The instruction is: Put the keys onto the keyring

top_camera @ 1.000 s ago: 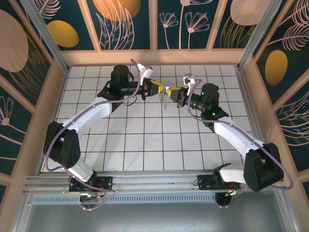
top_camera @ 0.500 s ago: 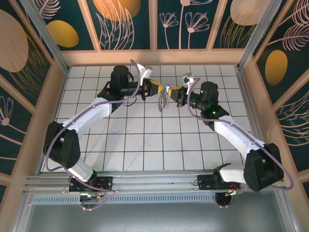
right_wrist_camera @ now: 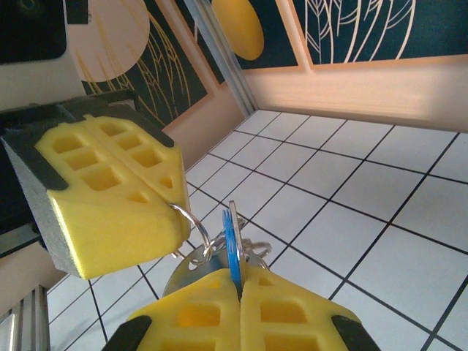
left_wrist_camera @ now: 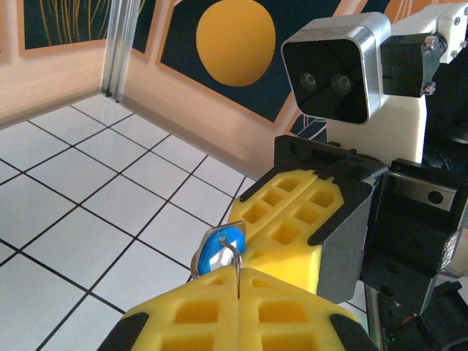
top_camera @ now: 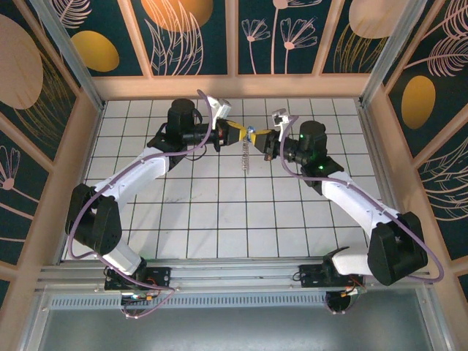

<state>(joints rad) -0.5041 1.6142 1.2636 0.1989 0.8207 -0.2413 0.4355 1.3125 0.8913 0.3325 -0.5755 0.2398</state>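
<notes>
Above the back of the tiled floor, my two grippers meet tip to tip. My left gripper is shut on a thin silvery ring of the keyring. The ring's links and pale loop hang below the fingers. My right gripper is shut on the key, gripping it edge-on by its blue head. In the left wrist view the blue head sits against the ring just past my left gripper. In the right wrist view the ring curves out of the left fingers and touches the key above my right gripper.
White tiles with dark grout lie below both arms. Wooden walls with dark floral panels close the back and sides. An aluminium rail runs along the near edge by the arm bases.
My right gripper has moved left and slightly back, bringing the key against the ring in my left gripper. The hanging loop has swung to straight down. The left arm has stayed put.
</notes>
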